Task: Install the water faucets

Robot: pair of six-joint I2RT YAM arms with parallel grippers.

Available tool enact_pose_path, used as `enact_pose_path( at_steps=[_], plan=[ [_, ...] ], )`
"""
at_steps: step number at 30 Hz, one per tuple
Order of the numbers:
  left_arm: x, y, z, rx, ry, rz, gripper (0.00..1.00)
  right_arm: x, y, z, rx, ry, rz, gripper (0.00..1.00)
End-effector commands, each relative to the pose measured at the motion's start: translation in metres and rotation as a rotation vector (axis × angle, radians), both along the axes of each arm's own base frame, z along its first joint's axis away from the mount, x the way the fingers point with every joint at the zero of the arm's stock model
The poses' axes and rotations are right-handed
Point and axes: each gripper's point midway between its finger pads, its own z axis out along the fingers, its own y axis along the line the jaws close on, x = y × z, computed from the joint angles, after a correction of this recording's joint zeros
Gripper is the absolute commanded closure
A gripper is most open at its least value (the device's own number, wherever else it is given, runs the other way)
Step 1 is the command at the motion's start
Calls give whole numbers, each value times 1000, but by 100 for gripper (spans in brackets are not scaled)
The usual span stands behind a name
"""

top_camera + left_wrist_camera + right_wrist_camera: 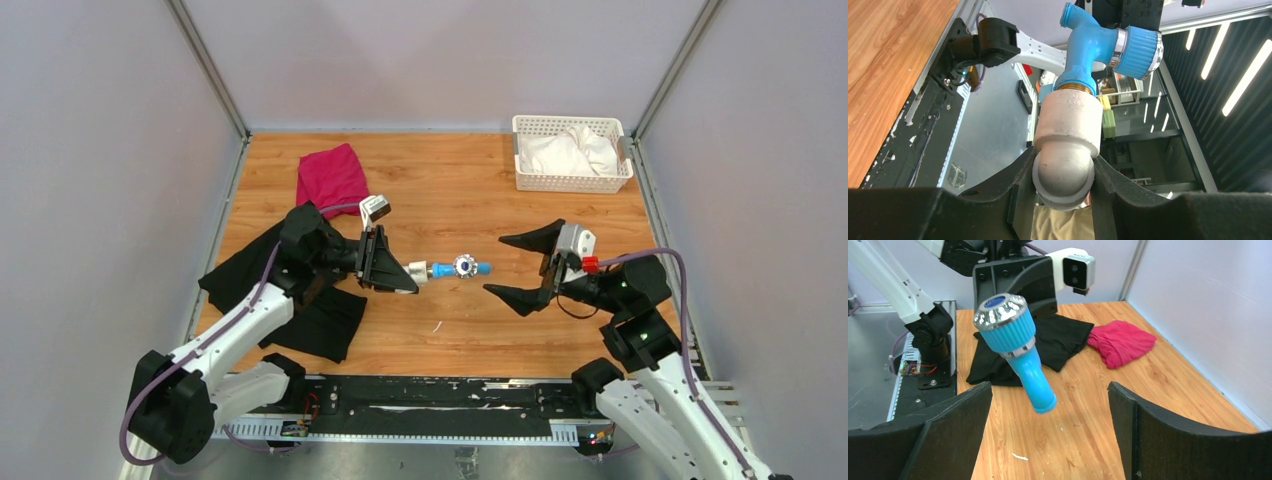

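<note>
While the top view shows both arms meeting over the middle of the table (470,200), the left pincer (405,272) is closed on the white pipe fitting (417,270). The water faucet (462,267) sticks out of the fitting to the right. The right pincer (496,265) stands wide open just right of the spout, touching nothing. A pink cloth (333,178) and a black cloth (325,325) lie on the left, and a white basket (570,183) sits at the far right.

In the left wrist view, the left pincer (1063,186) clamps only the rounded end of the pipe fitting (1068,132). The blue faucet (1087,47) is seated in the fitting's other end, a thin band of brass thread showing at the joint, and its knob (1140,46) points sideways.

In the right wrist view, the right pincer (1050,412) gapes, one finger on each side of the faucet (1025,362), both well clear of it. The knob (1000,310) faces the camera, and the faucet hangs above the table.

The exposed thread suggests the joint may not be fully tight. Because the left grip sits on a curved surface, a twist or sideways push from the right pincer could spin the fitting in those jaws or lever it free, dropping the assembly. Closing on the tapered spout off-centre could also slip.
</note>
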Motion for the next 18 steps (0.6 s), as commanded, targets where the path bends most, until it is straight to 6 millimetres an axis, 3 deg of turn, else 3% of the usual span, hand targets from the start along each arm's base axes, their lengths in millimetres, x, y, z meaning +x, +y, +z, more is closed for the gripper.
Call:
enact_pose_path(
  at_steps=[1, 8, 14, 18],
  plan=[
    [-8, 4, 8, -18, -30, -32, 100, -12, 20, 26, 10, -105, 107, 9],
    [-10, 5, 9, -20, -32, -43, 100, -15, 58, 15, -75, -161, 188, 13],
    [-12, 6, 10, -21, -35, -54, 100, -9, 69, 11, -81, -159, 209, 20],
    [-14, 7, 11, -22, -39, -61, 100, -6, 71, 8, -88, -156, 211, 34]
  ],
)
